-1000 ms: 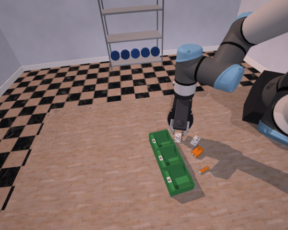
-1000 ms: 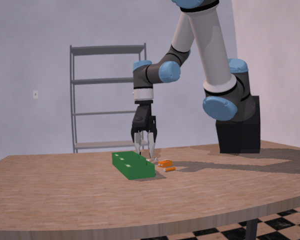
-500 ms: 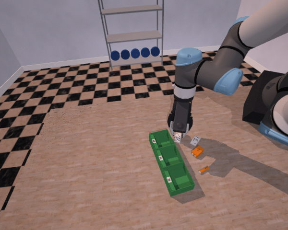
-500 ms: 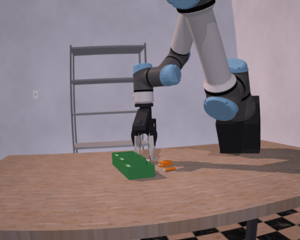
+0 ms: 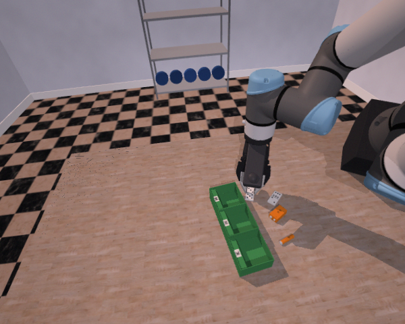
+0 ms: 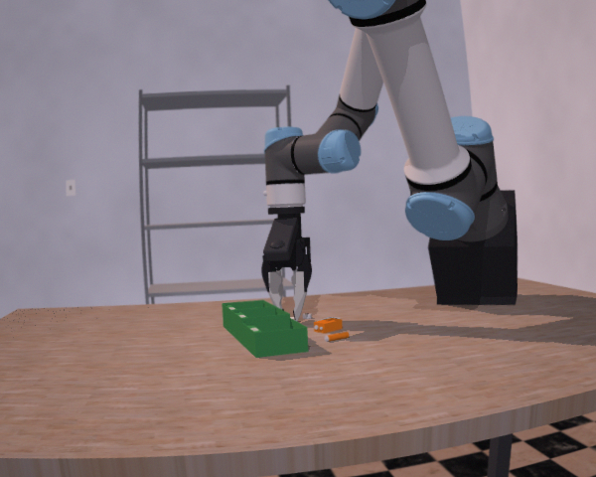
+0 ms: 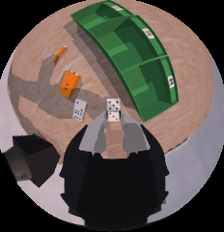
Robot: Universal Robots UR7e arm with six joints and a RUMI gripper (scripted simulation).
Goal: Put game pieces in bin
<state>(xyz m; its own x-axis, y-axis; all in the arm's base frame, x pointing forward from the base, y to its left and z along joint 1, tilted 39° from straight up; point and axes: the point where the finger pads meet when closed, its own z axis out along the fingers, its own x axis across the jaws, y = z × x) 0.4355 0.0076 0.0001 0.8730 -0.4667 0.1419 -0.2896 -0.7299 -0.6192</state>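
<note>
The wooden table (image 5: pixel 125 244) carries a green three-compartment bin row (image 5: pixel 256 266), set upright so pieces can be dropped in; the gripper (image 5: pixel 250 190) stands vertical at its far end, positioned to pinch from above; its fingers are clamping onto the near domino (image 5: pixel 250 195), which lies just beside the bin wall; a second domino (image 5: pixel 275 198) waits nearby, apart.

We note even, bright lighting; the arm (image 5: pixel 300 100) casts hard shadows across the table (image 5: pixel 143 226); wrist view shows fisheye distortion.
</note>
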